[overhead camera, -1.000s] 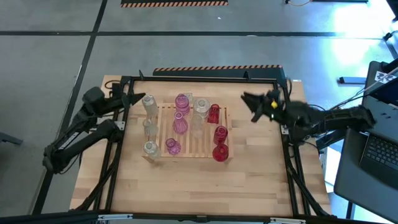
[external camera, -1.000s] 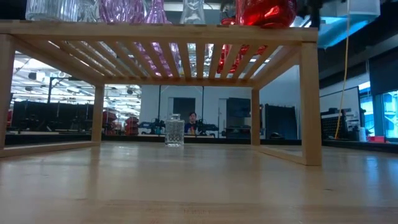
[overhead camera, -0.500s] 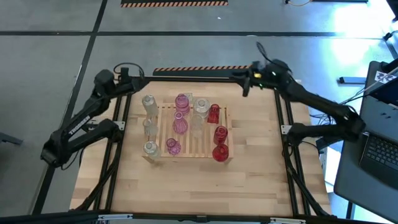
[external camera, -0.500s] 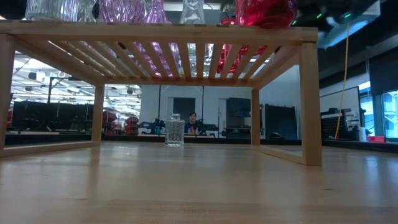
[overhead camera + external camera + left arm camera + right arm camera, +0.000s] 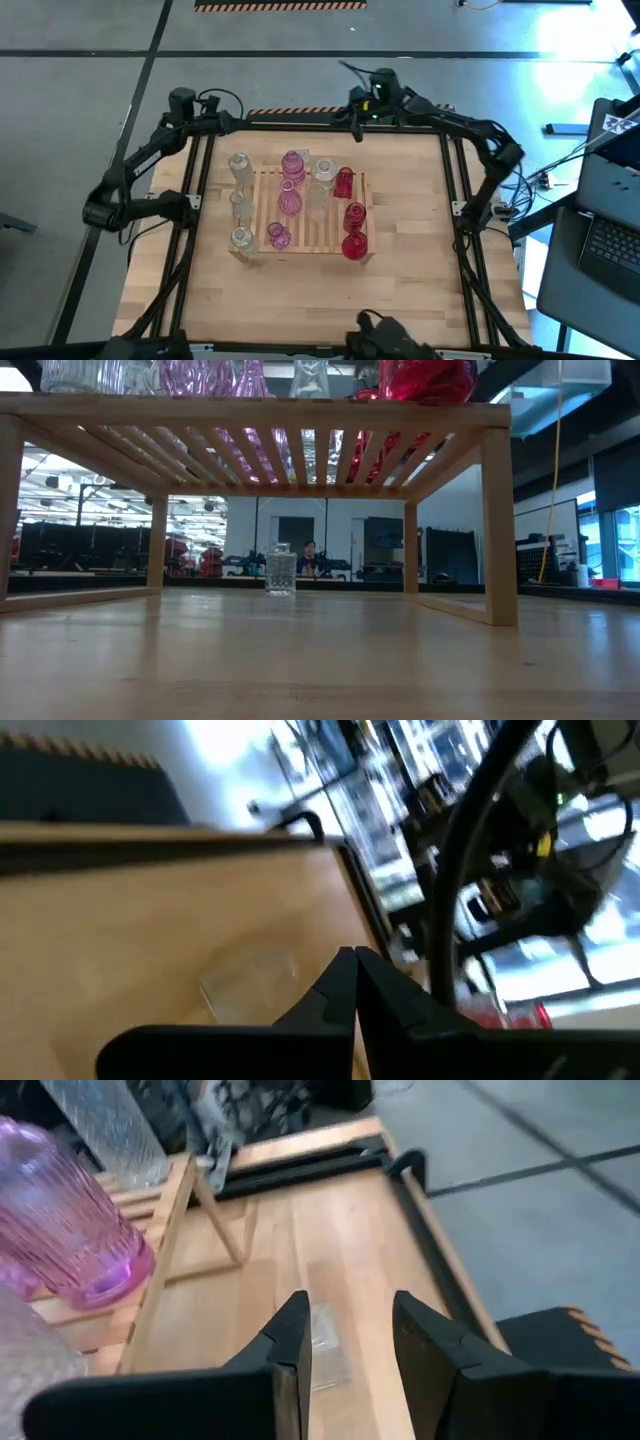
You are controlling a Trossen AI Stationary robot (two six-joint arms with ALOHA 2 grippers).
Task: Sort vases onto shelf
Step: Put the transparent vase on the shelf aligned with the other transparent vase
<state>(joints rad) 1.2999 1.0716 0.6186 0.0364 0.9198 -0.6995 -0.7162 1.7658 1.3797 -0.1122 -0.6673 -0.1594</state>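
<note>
Vases, all upright on or beside the shelf mid-tabletop, lie well apart from both my grippers at the far edge: right gripper nearer, fingers narrowly parted and empty; left gripper, fingers shut on nothing.

Two dark arms, black all over.

My left arm is matte black, built of slim tubular links and rounded joint housings, with a black cable looping off the wrist. My right arm matches it, and carries a small green light and a yellow spot at the wrist. My fingers are smooth black plastic, wedge-shaped, broad at six o'clock and tapering toward twelve, with flat inner faces.
</note>
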